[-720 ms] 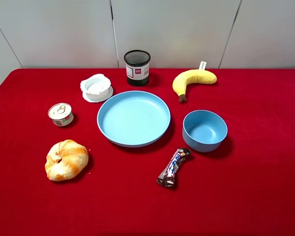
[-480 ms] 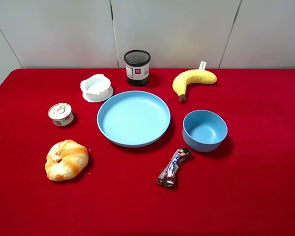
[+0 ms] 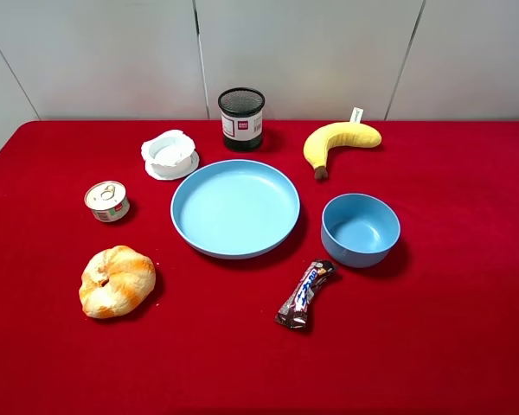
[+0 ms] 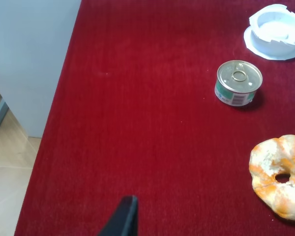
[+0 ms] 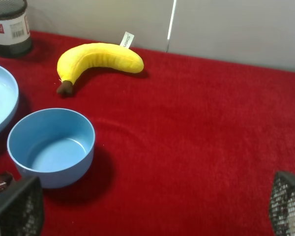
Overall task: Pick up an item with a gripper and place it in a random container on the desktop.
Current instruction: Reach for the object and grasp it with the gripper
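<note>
banana [image 3: 340, 138] near desktop [image 3: 467, 285] far edge | right end effector [image 5: 151, 209] released | left end effector [image 4: 124, 220] unclear

Ahead of the right gripper [image 5: 150, 210], bare red cloth [image 5: 201, 132] runs clear to the banana [image 5: 96, 59]; the blue bowl [image 5: 51, 145] (close by one finger [image 5: 17, 209]) seemingly crowds that side.

Eight loose things, spread from back edge to front.
A black mesh cup [image 3: 241, 118] stands upright near the back edge, with a white dish [image 3: 169, 154] just to its left. A tin [image 3: 107, 201] and a croissant [image 3: 117, 281] sit toward the left edge, the croissant nearer the front. A small blue bowl [image 3: 360, 229] sits right of centre, and a wrapped chocolate bar [image 3: 304, 294] lies nearer the front.
</note>
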`<state>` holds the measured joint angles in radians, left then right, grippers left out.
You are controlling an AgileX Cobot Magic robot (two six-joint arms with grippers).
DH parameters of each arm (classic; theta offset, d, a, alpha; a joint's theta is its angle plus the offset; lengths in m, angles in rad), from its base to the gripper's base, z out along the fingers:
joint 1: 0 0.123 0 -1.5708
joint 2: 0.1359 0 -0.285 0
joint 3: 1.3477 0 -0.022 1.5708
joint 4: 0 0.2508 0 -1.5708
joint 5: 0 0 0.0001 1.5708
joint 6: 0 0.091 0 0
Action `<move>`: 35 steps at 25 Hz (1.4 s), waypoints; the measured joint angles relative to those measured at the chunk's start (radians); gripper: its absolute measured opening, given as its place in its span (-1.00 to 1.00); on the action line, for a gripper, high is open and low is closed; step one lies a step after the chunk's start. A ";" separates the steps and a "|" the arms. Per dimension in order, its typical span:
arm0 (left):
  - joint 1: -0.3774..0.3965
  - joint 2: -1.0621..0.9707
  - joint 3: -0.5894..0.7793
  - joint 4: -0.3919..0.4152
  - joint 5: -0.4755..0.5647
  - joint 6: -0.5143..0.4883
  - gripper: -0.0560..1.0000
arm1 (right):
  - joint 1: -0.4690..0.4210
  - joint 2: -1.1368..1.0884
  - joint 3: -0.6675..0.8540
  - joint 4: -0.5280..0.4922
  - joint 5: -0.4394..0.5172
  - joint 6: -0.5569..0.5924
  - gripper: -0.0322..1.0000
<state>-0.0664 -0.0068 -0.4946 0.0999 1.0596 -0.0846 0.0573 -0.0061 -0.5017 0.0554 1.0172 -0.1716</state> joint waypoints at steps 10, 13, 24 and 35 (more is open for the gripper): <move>0.000 0.000 0.000 0.000 0.000 0.000 0.96 | 0.000 0.000 0.000 0.000 0.000 0.000 0.41; 0.000 0.000 0.000 0.000 0.000 0.000 0.96 | 0.000 0.000 0.000 0.000 0.000 0.000 0.41; 0.000 0.000 0.000 0.000 0.000 0.000 0.96 | 0.000 0.000 0.000 0.000 0.000 0.000 0.41; 0.000 0.000 0.000 0.000 0.000 0.000 0.96 | 0.000 0.000 0.000 0.000 0.000 0.000 0.41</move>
<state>-0.0664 -0.0068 -0.4946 0.0999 1.0596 -0.0846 0.0573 -0.0061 -0.5017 0.0554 1.0172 -0.1716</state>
